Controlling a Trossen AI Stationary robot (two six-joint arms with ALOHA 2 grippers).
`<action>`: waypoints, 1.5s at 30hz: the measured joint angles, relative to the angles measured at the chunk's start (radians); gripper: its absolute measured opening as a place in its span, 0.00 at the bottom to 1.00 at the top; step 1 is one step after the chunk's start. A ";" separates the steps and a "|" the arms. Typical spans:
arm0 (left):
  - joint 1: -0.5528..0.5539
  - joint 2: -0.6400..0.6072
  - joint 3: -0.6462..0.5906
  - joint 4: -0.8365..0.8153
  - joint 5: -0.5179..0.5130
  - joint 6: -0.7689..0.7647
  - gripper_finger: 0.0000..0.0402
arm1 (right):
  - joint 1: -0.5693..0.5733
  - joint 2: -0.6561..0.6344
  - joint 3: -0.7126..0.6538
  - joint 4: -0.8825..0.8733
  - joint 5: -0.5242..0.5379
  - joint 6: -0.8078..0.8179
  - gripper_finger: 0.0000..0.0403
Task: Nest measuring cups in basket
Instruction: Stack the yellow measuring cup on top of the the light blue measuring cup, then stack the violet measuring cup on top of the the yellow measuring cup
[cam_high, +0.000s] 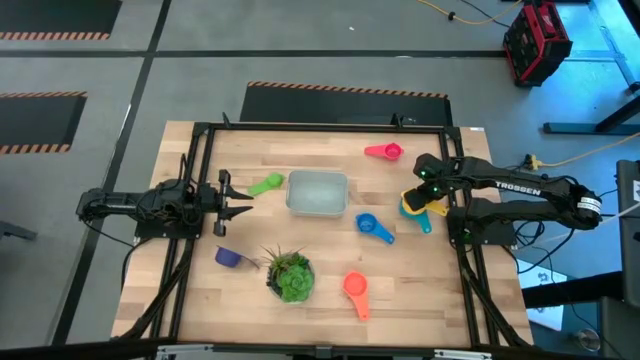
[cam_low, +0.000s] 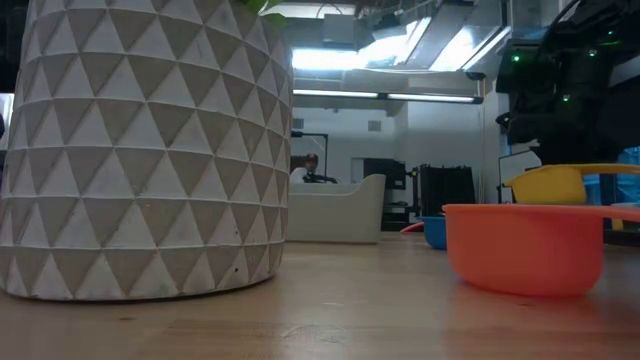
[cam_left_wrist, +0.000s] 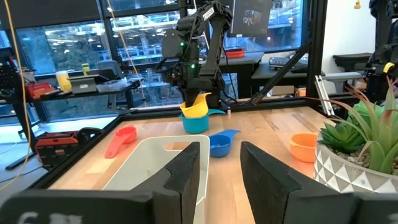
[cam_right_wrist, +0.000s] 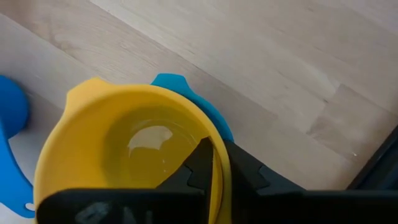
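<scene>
basket (cam_high: 318, 193) sits mid-table, toward the far side, empty in the high view; no cup is in it. table (cam_high: 420, 290) is pale wood.

plant (cam_high: 290, 276) stands at the near edge; the low view shows only its white triangle-patterned pot (cam_low: 140, 150), filling that picture's left half, and almost hides the basket behind it.

left gripper (cam_high: 243, 199) hangs just left of the basket, fingers (cam_left_wrist: 186, 177) spread with a clear gap and nothing between them, seen best in its wrist view.

right gripper (cam_high: 424, 178) pinches the rim of the yellow cup (cam_right_wrist: 134, 152). right wrist view shows the fingers pressed on the rim from both sides. left wrist view shows the cup tilted, over the teal cup (cam_left_wrist: 198, 121).

other cups, high view only for layout: orange cup (cam_high: 355, 290) near front, blue cup (cam_high: 372, 227) right of basket, green cup (cam_high: 265, 185) by the basket's left corner, pink cup (cam_high: 385, 152) far side, purple cup (cam_high: 233, 257) left of plant.
</scene>
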 joint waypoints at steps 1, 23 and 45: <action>0.000 0.000 0.000 0.000 0.000 0.000 0.27 | 0.000 0.000 0.000 0.001 0.000 0.000 0.08; 0.000 0.000 0.000 0.000 0.000 0.000 0.27 | 0.000 0.000 0.000 0.004 -0.040 0.036 0.09; 0.000 0.000 0.000 0.000 0.000 0.000 0.27 | 0.000 -0.001 -0.001 0.007 -0.029 0.005 0.50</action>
